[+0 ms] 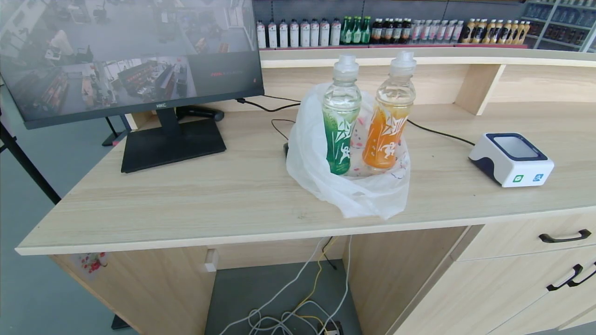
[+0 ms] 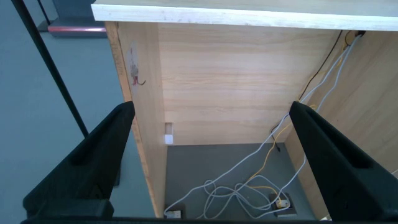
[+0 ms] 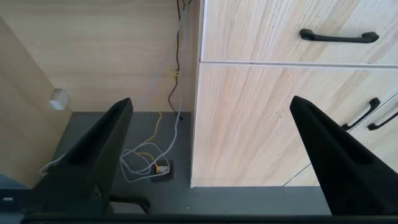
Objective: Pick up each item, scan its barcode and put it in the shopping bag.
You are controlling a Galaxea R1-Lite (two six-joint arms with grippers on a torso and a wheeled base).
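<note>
Tip-over risk; left gripper (image 2: 211,112), right gripper (image 3: 211,106) wide, empty.
Green bottle (image 1: 340,116), orange bottle (image 1: 389,116) stand tall in limp shopping bag (image 1: 312,163); any nudge likely topples them.

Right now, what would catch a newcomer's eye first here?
A green-labelled clear plastic bottle and an orange-labelled clear plastic bottle stand upright side by side in the crumpled white plastic shopping bag midway along the light wooden counter. On the robot's right of the bag sits a white and navy box-shaped scanner; on its left, a large black monitor. The left claw and right claw are open and empty, down at the cabinet front.
</note>
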